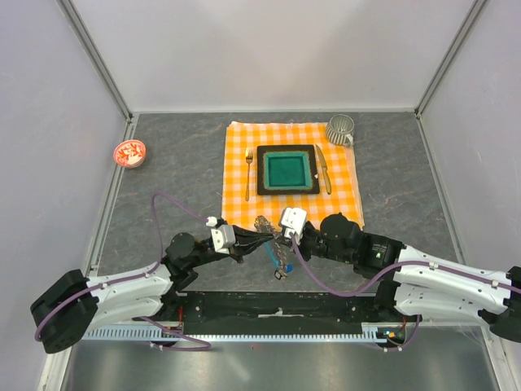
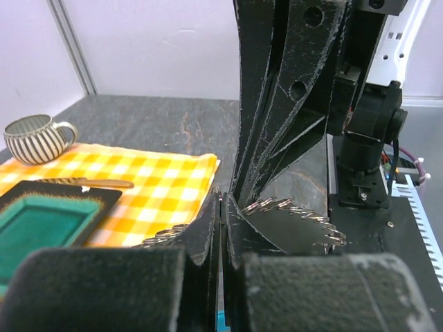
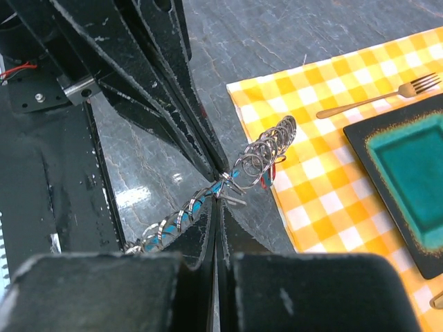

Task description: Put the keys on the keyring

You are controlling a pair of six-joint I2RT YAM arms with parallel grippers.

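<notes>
Both end effectors point(image 1: 265, 238) tip-to-tip on keyring point(image 3: 265, 151)

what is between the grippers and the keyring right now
Nothing visible. The left gripper and right gripper are both shut on the keyring, their tips meeting at its wire coils beside the checked cloth.

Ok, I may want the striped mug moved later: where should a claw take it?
Probably by the rim, straight down from above: the mug stands upright, mouth open, so one finger can slip inside the wall. Choose the side away from the handle, which juts toward the near right.
</notes>
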